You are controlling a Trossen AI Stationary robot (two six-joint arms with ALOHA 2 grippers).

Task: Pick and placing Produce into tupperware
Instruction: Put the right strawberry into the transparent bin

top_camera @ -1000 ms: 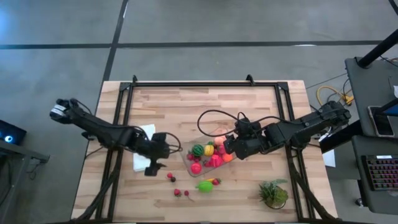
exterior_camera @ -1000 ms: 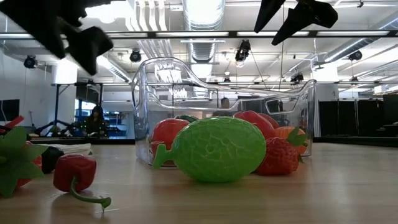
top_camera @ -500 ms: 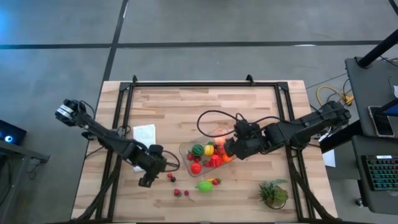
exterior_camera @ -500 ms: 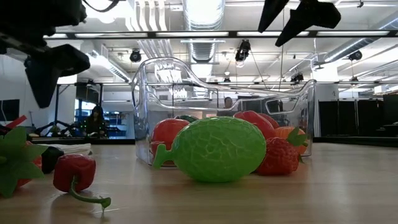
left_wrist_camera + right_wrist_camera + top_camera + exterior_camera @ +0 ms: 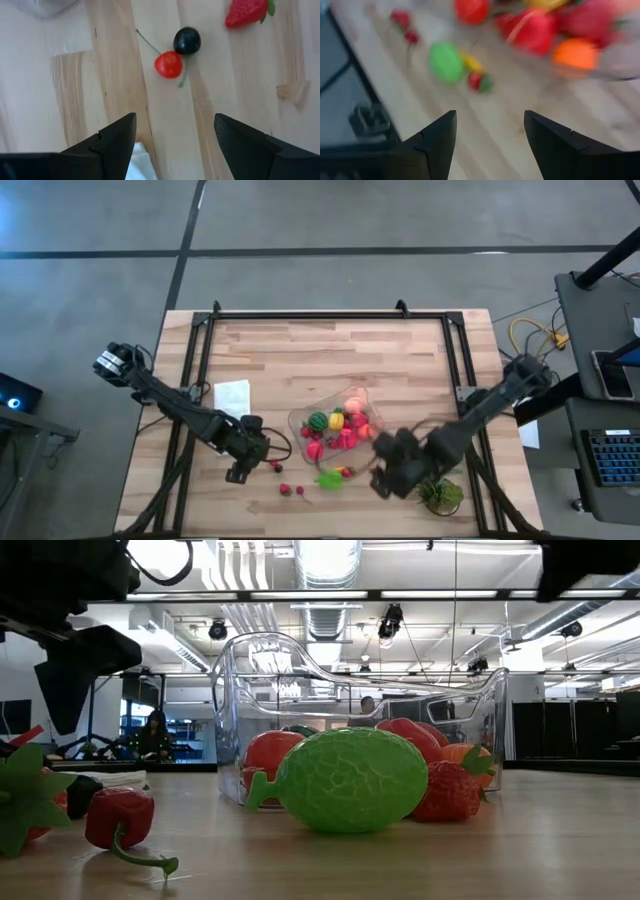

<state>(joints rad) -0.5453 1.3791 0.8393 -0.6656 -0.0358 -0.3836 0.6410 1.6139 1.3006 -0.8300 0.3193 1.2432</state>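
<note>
Left fingers (image 5: pixel 172 142): apart, empty, poised over bench (image 5: pixel 300 350); red cherry (image 5: pixel 168 65) and dark berry (image 5: pixel 187 41) just ahead of tips, lined up for pick.
Right fingers (image 5: pixel 490 137): apart, empty; lime-green fruit (image 5: pixel 446 61) ahead on bench, outside tupperware.
Tupperware (image 5: pixel 300 423): between both arms, part-filled with produce.
Strawberry (image 5: pixel 247 11): loose, beyond berries.

One clear tupperware (image 5: pixel 297 420), centre of the high view. Inside it: one striped melon (image 5: pixel 318 421), one yellow piece (image 5: pixel 337 420), one orange piece (image 5: pixel 353 402), plus several red pieces, exact count unclear. Loose, lower centre: one lime green fruit (image 5: pixel 328 478), one strawberry (image 5: pixel 347 472), one red cherry (image 5: pixel 168 65), one dark berry (image 5: pixel 187 41), two small red pieces (image 5: pixel 285 488). One white cloth (image 5: pixel 232 395). One plant tuft (image 5: pixel 440 492).
</note>
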